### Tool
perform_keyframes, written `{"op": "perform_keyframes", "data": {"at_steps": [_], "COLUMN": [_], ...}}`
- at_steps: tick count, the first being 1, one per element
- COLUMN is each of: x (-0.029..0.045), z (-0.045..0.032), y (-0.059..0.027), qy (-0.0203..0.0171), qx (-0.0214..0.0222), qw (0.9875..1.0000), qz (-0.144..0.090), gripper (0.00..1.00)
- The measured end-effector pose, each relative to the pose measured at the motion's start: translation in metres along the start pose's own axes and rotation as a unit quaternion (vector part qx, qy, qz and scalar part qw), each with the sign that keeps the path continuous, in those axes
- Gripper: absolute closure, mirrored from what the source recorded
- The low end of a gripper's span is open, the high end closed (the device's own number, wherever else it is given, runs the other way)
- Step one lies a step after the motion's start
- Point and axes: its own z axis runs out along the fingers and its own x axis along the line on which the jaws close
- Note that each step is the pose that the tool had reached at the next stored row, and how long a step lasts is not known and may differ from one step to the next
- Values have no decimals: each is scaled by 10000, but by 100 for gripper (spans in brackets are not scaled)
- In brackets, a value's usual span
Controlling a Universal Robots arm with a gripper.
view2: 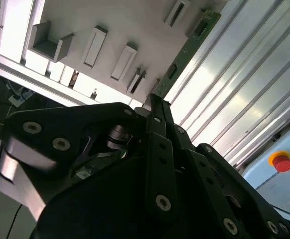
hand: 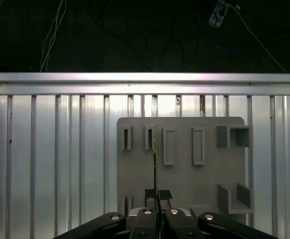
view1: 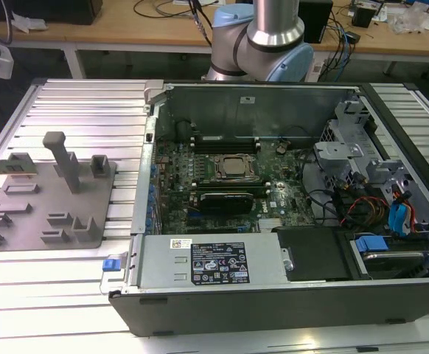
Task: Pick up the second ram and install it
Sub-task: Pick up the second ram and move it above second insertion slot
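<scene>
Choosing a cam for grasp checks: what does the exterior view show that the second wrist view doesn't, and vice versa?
Exterior view adds: the open case, its motherboard and the arm. Second wrist view adds: the tool up close, shut on the end of the green ram, and a red button. Shared: the ram, the gray fixture and the ribbed table.
</scene>
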Motion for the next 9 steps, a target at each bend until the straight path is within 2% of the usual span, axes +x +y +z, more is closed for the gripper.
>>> {"op": "perform_keyframes", "data": {"at_steps": [9], "x": [-4], "z": [-40], "y": [2], "qy": [0], "qx": [-2], "qw": [10000], "qz": [0], "gripper": [91]}}
